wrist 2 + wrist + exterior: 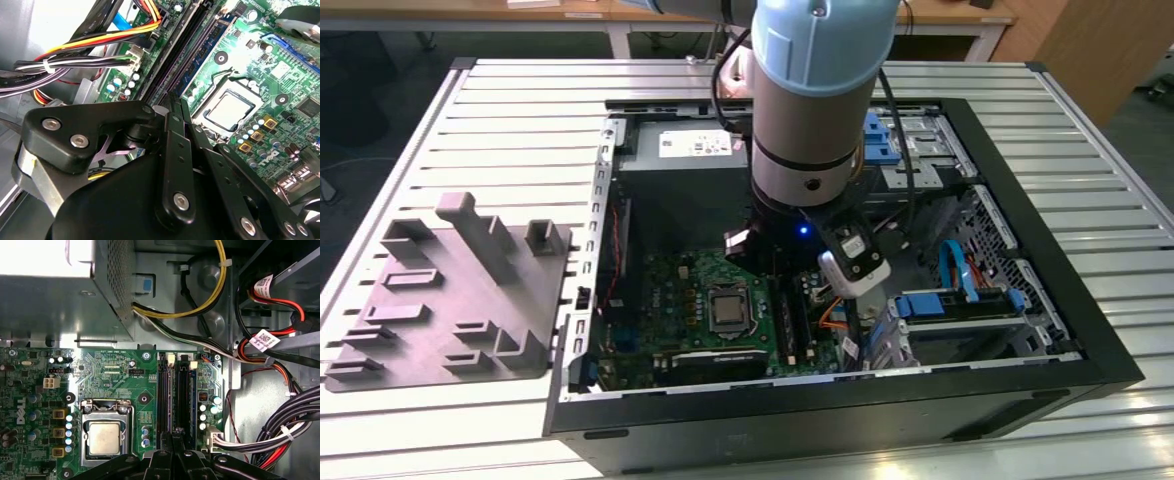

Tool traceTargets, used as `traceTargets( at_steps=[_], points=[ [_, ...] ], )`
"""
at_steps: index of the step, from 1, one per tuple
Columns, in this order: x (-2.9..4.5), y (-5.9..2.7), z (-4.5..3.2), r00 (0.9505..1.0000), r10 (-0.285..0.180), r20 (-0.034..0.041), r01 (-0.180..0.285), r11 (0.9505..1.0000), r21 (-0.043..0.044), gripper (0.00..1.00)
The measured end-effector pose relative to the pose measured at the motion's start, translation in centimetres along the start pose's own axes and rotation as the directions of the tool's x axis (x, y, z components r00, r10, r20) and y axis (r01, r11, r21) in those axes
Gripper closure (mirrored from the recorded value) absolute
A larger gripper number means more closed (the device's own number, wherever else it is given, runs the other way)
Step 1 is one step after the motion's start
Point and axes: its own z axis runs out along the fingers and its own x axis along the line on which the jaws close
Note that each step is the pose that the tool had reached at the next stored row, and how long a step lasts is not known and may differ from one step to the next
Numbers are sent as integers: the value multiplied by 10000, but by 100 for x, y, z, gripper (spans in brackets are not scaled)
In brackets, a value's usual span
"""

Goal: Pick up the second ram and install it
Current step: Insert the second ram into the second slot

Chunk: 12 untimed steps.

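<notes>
My gripper (176, 100) is down inside the open PC case (1014, 385), over the motherboard (100, 370). Its two black fingers (173, 436) are shut together with nothing showing between them. The fingertips sit at the near end of the long memory slots (165, 395), beside the processor (230, 110). A thin blue-green ram stick (202, 62) stands in a slot right by the fingertips. I cannot tell whether it is the second ram, or whether the fingers touch it. In the exterior view my arm (814, 100) hides the fingers.
A grey plastic tray (454, 290) with upright tabs lies outside the case on the exterior view's left. The power supply (50, 290) and bundled cables (280, 435) crowd the slots. Blue drive brackets (961, 300) sit on the exterior view's right.
</notes>
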Motion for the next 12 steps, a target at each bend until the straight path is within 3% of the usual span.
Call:
traceTargets(
  at_steps=[12],
  points=[
    [1, -1, 19, 10000, -1, 4, 1, 10000, -4, 89]
  ],
)
